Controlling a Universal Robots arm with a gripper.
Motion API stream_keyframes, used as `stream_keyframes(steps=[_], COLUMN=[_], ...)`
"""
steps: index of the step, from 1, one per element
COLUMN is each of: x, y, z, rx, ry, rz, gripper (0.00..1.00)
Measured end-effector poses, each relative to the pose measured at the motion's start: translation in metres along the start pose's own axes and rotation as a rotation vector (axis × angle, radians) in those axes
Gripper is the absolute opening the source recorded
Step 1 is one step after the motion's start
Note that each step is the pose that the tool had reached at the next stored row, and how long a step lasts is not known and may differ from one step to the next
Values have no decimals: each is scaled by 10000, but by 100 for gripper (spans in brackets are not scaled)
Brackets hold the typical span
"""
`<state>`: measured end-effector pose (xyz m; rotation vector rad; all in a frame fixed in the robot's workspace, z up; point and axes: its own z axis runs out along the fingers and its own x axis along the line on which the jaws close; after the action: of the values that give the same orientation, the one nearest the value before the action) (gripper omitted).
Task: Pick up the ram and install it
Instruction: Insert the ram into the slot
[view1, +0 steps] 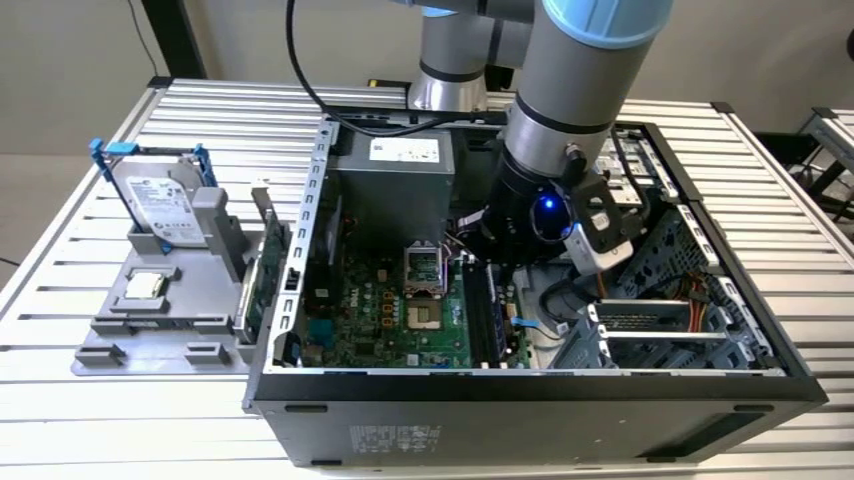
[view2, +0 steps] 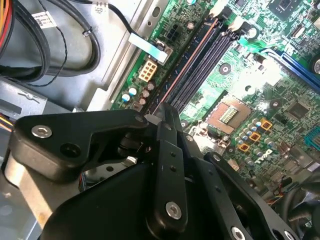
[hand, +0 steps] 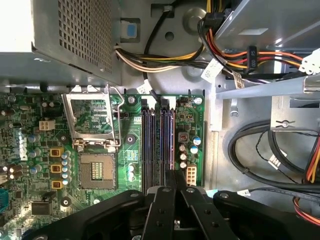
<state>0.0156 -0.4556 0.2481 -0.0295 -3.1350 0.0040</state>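
Observation:
The ram (view2: 191, 60) shows edge-on as a thin brownish strip lying along the black memory slot closest to the motherboard's edge, among the black slots (hand: 157, 145). My gripper (view2: 161, 111) sits over one end of that strip with its black fingers (view2: 170, 150) drawn together on it. In the first wrist view the gripper (hand: 175, 174) hangs directly above the slots' near end. In the exterior view the arm's wrist (view1: 541, 220) reaches down inside the open computer case, over the motherboard (view1: 387, 310), and hides the fingertips.
An open CPU socket (hand: 97, 170) lies beside the slots. The grey power supply (hand: 75, 35) and bundled cables (hand: 250, 55) crowd the case around the gripper. Outside the case, a grey tray (view1: 107, 350) holds a hard drive (view1: 160, 205), a small chip (view1: 144, 287) and a green card (view1: 271, 265).

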Motion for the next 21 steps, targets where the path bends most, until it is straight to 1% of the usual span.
stream_keyframes(steps=[6,7,10,11,13,14,21], x=[0,-1,-1,-1,-1,-1,-1], y=[0,-4,-15,-18,-18,-18,-19], z=[0,-1,0,1,1,1,1], rx=[-1,-49,-590,-693,-704,-705,-697], ry=[0,2,11,12,-16,-21,16], rz=[0,-5,-14,-16,-249,-355,-1548], gripper=[0,0,0,0,0,0,0])
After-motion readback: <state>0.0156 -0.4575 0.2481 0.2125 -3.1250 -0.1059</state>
